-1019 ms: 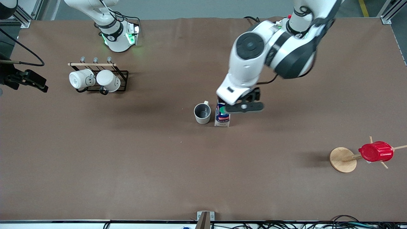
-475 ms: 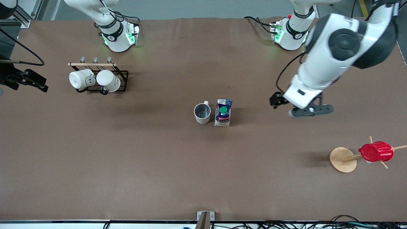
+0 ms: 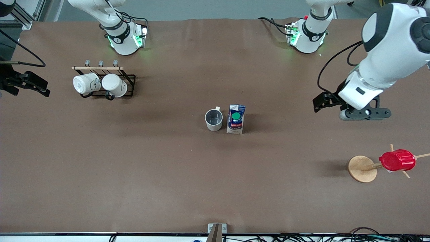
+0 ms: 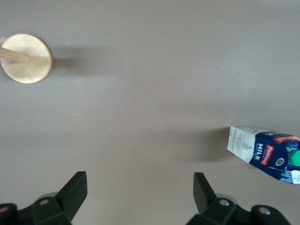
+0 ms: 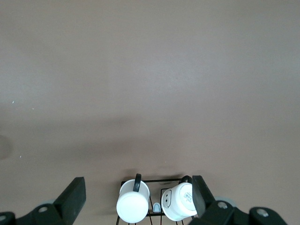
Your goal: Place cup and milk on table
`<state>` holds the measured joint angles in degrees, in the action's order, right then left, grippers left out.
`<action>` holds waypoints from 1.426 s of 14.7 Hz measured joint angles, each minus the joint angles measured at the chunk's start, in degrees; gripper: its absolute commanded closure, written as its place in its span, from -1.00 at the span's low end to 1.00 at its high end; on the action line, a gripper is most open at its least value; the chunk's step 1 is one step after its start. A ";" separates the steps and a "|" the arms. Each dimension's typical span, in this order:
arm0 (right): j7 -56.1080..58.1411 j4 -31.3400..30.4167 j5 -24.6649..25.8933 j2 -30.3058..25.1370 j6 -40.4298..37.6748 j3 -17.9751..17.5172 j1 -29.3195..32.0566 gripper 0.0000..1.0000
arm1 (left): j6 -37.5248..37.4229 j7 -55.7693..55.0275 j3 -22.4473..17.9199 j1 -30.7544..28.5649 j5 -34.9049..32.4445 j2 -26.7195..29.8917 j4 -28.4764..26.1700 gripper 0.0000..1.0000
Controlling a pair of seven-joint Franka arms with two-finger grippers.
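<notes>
The cup [image 3: 213,119], cream-white with a grey inside, stands upright on the brown table [image 3: 134,174] near its middle. The milk [image 3: 235,119], a blue and white carton with a green cap, stands right beside it toward the left arm's end. The milk also shows in the left wrist view [image 4: 262,150]. My left gripper [image 3: 364,114] is up over bare table, well away from the milk toward the left arm's end. It is open and empty [image 4: 139,192]. My right gripper [image 3: 27,84] waits at the right arm's end, open and empty [image 5: 138,192].
A black wire rack [image 3: 129,80] holding two white mugs [image 3: 100,84] with black handles stands near the right arm's base; the mugs show in the right wrist view [image 5: 132,200]. A wooden stand [image 3: 362,168] carrying a red ribbed cup [image 3: 396,160] stands at the left arm's end; its base shows in the left wrist view [image 4: 26,58].
My left gripper has moved from right above the milk out toward the left arm's end of the table. The milk and cup have stayed in place. The right arm has barely moved.
</notes>
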<state>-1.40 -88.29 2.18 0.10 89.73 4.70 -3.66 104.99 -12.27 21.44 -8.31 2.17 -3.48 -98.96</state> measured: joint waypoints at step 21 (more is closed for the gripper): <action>-0.06 0.05 -0.25 0.00 -0.45 0.07 0.05 -1.00 | -4.09 5.09 -16.93 9.42 0.54 9.87 -2.52 -1.00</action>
<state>-1.46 -88.23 1.94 0.10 89.29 4.77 -3.62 100.90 -7.18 4.52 1.11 2.71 6.39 -101.48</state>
